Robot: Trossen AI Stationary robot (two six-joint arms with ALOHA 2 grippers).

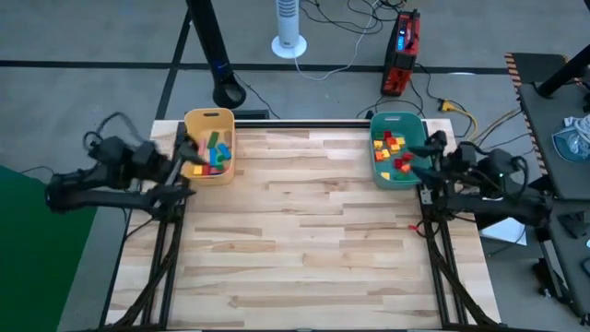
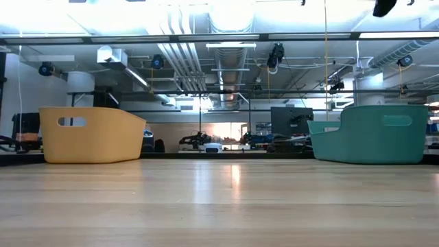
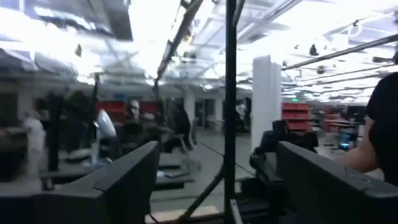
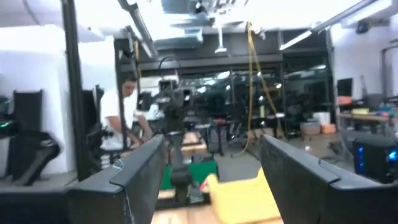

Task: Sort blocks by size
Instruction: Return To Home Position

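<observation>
Wooden table (image 1: 304, 231) | blocks (image 1: 214, 152) split between yellow bin (image 1: 208, 116) and teal bin (image 1: 397, 118) | left gripper (image 3: 217, 152), right gripper (image 4: 214, 140) beside bins, fingers apart (nothing held) | homing: fold arms slowly, clear of bin rims.

Bright ceiling lights (image 2: 230, 14) glare off the table (image 2: 233, 180) (wrist views perhaps overexposed).

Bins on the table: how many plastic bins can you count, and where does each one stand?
2. The yellow bin stands at the table's back-left corner, the teal bin at its back-right corner. No third seems hidden.
</observation>
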